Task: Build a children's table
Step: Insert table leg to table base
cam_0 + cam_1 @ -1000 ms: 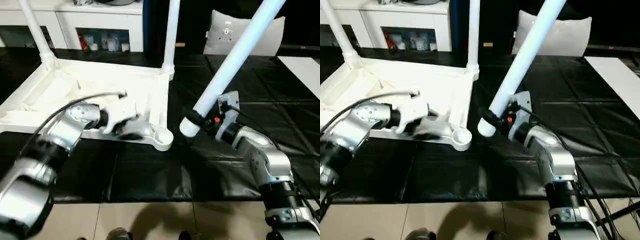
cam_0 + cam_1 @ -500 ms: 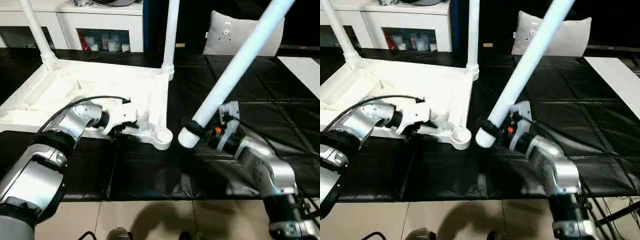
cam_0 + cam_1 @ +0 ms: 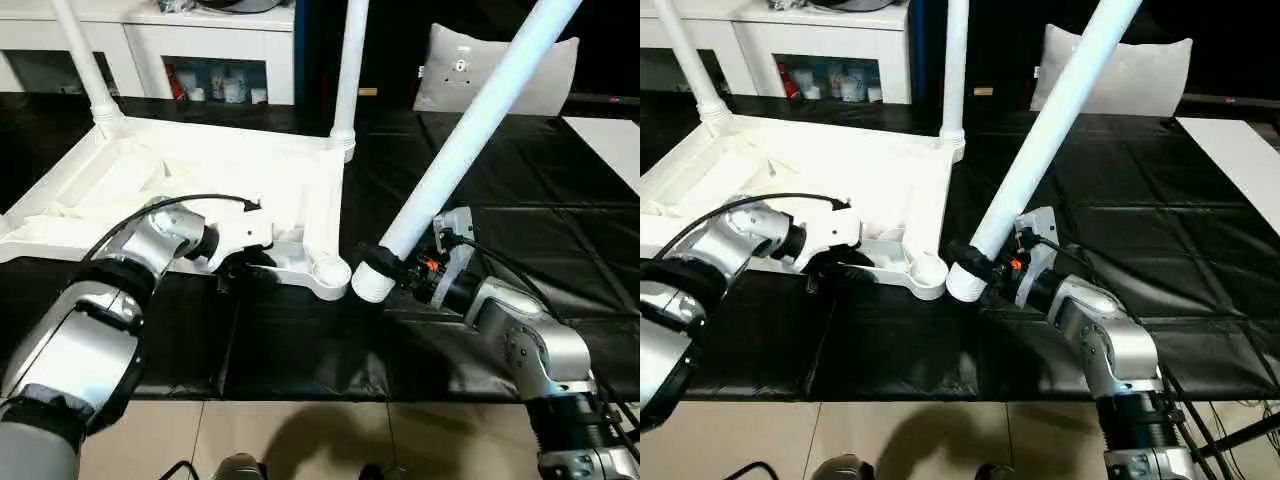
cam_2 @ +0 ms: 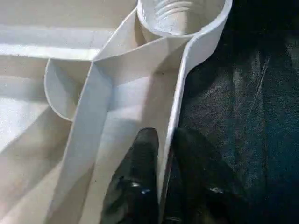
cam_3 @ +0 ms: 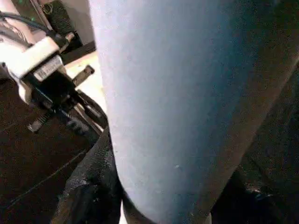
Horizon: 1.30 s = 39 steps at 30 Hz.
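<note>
Our left tool (image 4: 161, 186) pinches the upturned tabletop's (image 3: 180, 165) near rim beside its empty corner socket (image 3: 330, 272), while our right tool (image 3: 400, 268) clamps a tilted leg (image 3: 470, 130).

Near corner socket (image 3: 328, 270) open on top; held leg (image 3: 470, 135) crowds its right side, left gripper (image 4: 161, 186) clamps the adjoining rim.

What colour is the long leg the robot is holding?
White, clearest in the left eye view: the leg.
</note>
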### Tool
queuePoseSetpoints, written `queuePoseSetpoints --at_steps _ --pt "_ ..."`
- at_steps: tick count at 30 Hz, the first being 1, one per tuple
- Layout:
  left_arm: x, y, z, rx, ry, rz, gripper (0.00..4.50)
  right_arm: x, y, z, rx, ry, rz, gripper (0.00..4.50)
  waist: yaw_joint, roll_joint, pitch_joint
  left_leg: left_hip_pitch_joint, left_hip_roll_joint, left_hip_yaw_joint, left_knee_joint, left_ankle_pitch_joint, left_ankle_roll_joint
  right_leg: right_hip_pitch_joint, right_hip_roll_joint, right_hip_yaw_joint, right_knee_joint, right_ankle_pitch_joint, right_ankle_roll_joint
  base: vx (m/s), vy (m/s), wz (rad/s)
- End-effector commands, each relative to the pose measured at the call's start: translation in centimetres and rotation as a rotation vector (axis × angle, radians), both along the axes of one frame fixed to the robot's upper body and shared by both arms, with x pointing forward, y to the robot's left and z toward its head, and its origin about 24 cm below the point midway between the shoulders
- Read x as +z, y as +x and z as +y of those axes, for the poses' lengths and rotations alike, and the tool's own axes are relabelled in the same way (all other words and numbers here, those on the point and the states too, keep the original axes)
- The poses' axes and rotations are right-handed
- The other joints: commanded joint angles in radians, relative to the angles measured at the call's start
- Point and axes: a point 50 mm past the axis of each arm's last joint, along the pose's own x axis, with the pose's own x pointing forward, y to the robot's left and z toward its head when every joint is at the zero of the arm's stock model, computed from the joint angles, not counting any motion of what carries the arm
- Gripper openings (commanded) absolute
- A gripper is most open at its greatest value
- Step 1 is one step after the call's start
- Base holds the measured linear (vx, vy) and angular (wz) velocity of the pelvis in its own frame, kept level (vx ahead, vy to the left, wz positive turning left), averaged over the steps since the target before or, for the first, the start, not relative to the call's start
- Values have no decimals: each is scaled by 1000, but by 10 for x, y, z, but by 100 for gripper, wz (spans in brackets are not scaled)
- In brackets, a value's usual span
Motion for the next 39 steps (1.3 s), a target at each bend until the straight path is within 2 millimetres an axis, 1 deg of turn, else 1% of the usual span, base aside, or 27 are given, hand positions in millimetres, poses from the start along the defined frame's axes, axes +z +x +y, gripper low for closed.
queuePoseSetpoints --at_steps 1,3,6,8,9,12,14,15,17,19,20,22,23,24,25,27,28,29,30,31,32,34,35,36,37,38,39 --pt "3 1 -1 -22 30 17 52 6 -1 -1 2 -6 -19 190 2 16 -91 16 14 2 -77 -325 -12 59 -64 39 -81 -477 -110 0 0 0" --pt "0 -2 1 -35 73 72 47 6 -2 -1 13 -12 -18 190 3 14 -93 17 14 3 -77 -314 -11 60 -63 41 -79 -464 -116 0 0 0" --pt "-3 -4 3 -49 110 126 21 6 -4 0 23 -19 -12 190 2 15 -93 12 16 2 -78 -300 -11 64 -64 44 -73 -432 -131 0 0 0" --pt "-2 -5 1 -56 90 160 6 6 -5 -1 30 -25 -11 190 2 14 -94 12 16 3 -78 -292 -10 65 -64 45 -71 -418 -137 0 0 0" --pt "-2 -6 -4 -70 58 183 2 7 -5 -1 33 -32 -12 190 2 13 -95 11 15 5 -77 -276 -7 67 -64 47 -68 -398 -151 0 0 0" --pt "-4 -7 -11 -78 16 191 2 7 -5 -2 29 -43 -12 190 3 14 -94 12 15 7 -76 -275 -4 66 -64 47 -67 -390 -168 0 0 0" --pt "-7 -5 -17 -19 -30 164 2 8 -5 -3 14 -60 -11 190 5 15 -93 14 16 7 -75 -281 -4 66 -64 46 -67 -398 -170 0 0 0" --pt "-10 -3 -23 36 -69 141 2 10 -5 -3 9 -72 -16 190 5 12 -92 14 15 8 -74 -285 -4 67 -63 45 -66 -411 -169 0 0 0" --pt "-13 -2 -26 91 -105 140 2 11 -5 -4 -3 -76 -2 190 7 16 -89 20 12 9 -72 -303 0 62 -63 41 -77 -479 -145 0 0 0" --pt "-17 -4 -28 126 -127 140 0 12 -4 -4 -11 -79 10 190 4 14 -85 25 9 7 -72 -335 -2 62 -60 33 -91 -554 -110 0 0 0" --pt "-20 -4 -30 156 -141 130 0 14 -3 -4 -22 -81 10 190 1 18 -82 30 7 4 -71 -358 -6 59 -60 26 -99 -601 -87 0 0 0" --pt "-23 -6 -32 190 -156 104 0 15 0 -5 -44 -86 4 190 -11 15 -82 30 -1 3 -64 -372 -5 59 -57 6 -119 -668 -31 0 0 0" --pt "-23 -7 -32 195 -160 96 0 16 0 -5 -50 -89 1 190 -12 23 -84 32 -1 1 -63 -378 -4 60 -57 2 -122 -670 -23 0 0 0" --pt "-24 -15 -37 153 -192 56 0 17 3 -3 -66 -97 -7 190 -27 32 -84 30 8 -7 -69 -414 2 68 -57 -14 -128 -655 -10 0 0 0" --pt "-24 -15 -37 153 -192 56 0 17 3 -3 -66 -97 -7 190 -27 32 -84 30 8 -7 -69 -414 2 68 -57 -14 -128 -655 -10 0 0 0" --pt "-23 -25 -39 93 -201 22 0 18 5 -2 -65 -110 -15 190 -54 43 -86 37 25 -16 -79 -495 8 74 -57 -33 -130 -609 -8 0 0 0" --pt "-24 -28 -39 81 -194 22 0 18 5 -2 -62 -110 -15 190 -58 47 -85 40 26 -15 -78 -510 6 71 -57 -33 -130 -601 -11 0 0 0" --pt "-24 -31 -40 72 -189 29 0 19 6 -2 -58 -111 -17 190 -63 44 -84 44 24 -13 -77 -514 3 68 -61 -30 -128 -596 -19 0 0 0" --pt "-24 -33 -40 69 -187 34 0 19 6 -2 -56 -112 -19 190 -64 45 -83 43 19 -11 -75 -503 3 68 -64 -30 -131 -603 -21 0 0 0" --pt "-23 -35 -41 80 -184 46 0 20 6 -2 -39 -120 -23 190 -66 22 -85 42 14 -4 -70 -476 7 65 -65 -31 -135 -617 -15 0 0 0" --pt "-21 -38 -44 96 -185 55 0 21 6 -1 -18 -130 -29 190 -62 28 -86 44 13 -5 -68 -462 6 66 -69 -33 -129 -615 -19 0 0 0" --pt "-19 -41 -47 103 -203 52 0 23 6 0 6 -134 -33 190 -61 32 -85 36 16 -5 -72 -437 9 68 -70 -29 -125 -602 -21 0 0 0" --pt "-18 -43 -49 96 -212 39 0 23 7 0 16 -138 -38 190 -59 33 -86 36 17 -4 -73 -427 11 65 -69 -25 -124 -583 -27 0 0 0" --pt "-17 -45 -50 79 -222 21 0 24 7 1 29 -144 -43 190 -58 31 -90 32 19 -6 -76 -414 12 69 -70 -20 -113 -553 -40 0 0 0" --pt "-17 -47 -50 56 -221 1 0 24 7 3 43 -150 -48 190 -57 30 -90 29 19 -3 -77 -397 17 67 -68 -14 -112 -534 -48 0 0 0" --pt "-17 -47 -50 56 -221 1 0 24 7 3 43 -150 -48 190 -57 30 -90 29 19 -3 -77 -397 17 67 -68 -14 -112 -534 -48 0 0 0" --pt "-16 -52 -49 1 -225 -27 0 24 8 5 58 -154 -54 190 -54 30 -93 24 19 -4 -77 -372 19 68 -70 -7 -101 -501 -66 0 0 0"
